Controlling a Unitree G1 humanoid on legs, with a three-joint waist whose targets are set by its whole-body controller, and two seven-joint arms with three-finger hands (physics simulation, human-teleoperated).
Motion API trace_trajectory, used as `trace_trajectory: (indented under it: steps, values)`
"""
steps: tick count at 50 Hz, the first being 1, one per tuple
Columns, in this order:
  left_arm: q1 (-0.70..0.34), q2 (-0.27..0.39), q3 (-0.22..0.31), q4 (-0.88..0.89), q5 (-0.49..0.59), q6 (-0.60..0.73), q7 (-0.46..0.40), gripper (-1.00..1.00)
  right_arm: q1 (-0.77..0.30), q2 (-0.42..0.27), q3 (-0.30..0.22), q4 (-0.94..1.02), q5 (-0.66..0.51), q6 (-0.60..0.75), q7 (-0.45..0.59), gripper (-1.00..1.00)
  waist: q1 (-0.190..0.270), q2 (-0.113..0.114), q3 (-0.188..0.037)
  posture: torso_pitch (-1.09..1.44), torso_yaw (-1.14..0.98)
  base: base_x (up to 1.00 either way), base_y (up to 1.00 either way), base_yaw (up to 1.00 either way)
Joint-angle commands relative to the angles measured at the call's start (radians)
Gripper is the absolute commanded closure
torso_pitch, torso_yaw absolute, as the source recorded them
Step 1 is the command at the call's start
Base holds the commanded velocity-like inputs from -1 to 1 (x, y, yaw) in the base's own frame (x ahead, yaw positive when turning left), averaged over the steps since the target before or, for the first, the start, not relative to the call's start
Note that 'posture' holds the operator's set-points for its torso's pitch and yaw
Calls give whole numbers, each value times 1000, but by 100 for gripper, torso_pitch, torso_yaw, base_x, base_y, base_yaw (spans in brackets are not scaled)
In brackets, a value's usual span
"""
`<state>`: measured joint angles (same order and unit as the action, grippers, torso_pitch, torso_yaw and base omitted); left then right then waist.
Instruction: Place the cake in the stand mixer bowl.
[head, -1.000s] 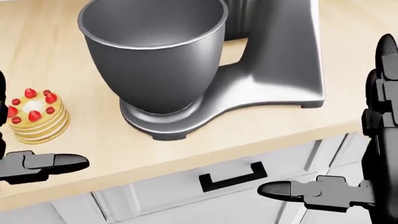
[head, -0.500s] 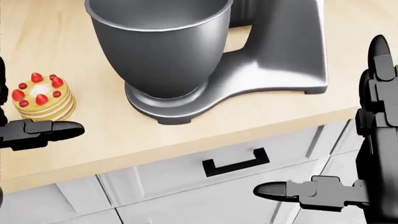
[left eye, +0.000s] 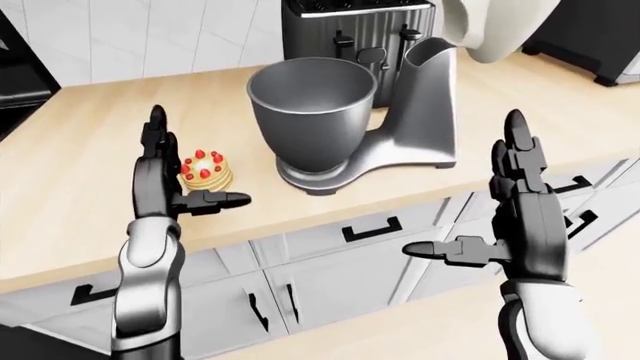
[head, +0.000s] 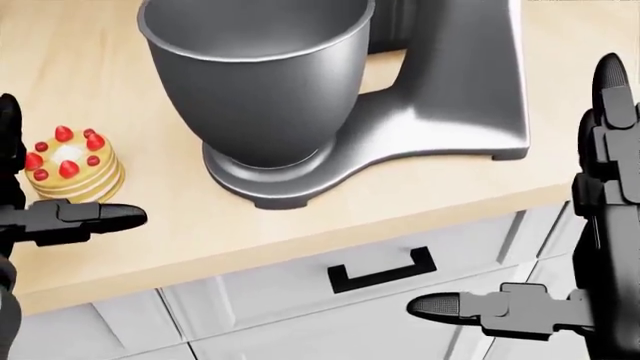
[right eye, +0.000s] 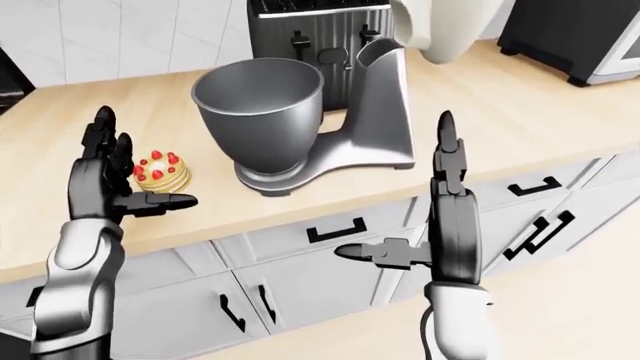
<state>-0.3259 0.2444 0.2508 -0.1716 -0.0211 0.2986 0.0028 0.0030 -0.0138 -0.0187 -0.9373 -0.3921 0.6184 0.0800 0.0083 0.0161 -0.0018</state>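
Note:
A small layered cake (left eye: 205, 170) topped with strawberries sits on the wooden counter (left eye: 90, 161), left of the stand mixer. The grey mixer bowl (left eye: 312, 110) stands upright and shows nothing inside, on the mixer's base (left eye: 330, 178). My left hand (left eye: 175, 176) is open just left of the cake, fingers upright and thumb (head: 95, 217) stretched below the cake without touching it. Over the cabinet fronts at the right, my right hand (left eye: 500, 206) is open with nothing in it.
A toaster (left eye: 345, 37) stands behind the mixer at the top of the left-eye view. A dark appliance (left eye: 590, 34) sits at the top right of the counter. White drawers with black handles (left eye: 372, 229) run below the counter edge.
The head view has shifted slightly. My left hand has moved up beside the cake, its thumb now just under it. The right hand has barely moved.

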Motion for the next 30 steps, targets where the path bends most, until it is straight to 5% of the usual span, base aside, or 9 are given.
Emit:
trace_trajectory:
  steps: [1, 13, 30]
  values:
    - [-5, 3, -13, -1, 15, 23, -21, -100, -14, -2, 2, -33, -3, -29, -4, -100, -2, -2, -8, 0, 0, 0, 0, 0]
    - [-11, 13, 0, 23, 89, -18, 3, -100, -16, -2, 3, -26, 0, -36, -2, -100, -4, 0, -11, 0, 0, 0, 0, 0]
    - [-25, 22, 0, 66, 62, -8, -4, -100, -16, -1, 6, -25, 7, -39, -3, -100, -7, -6, -7, 0, 0, 0, 0, 0]
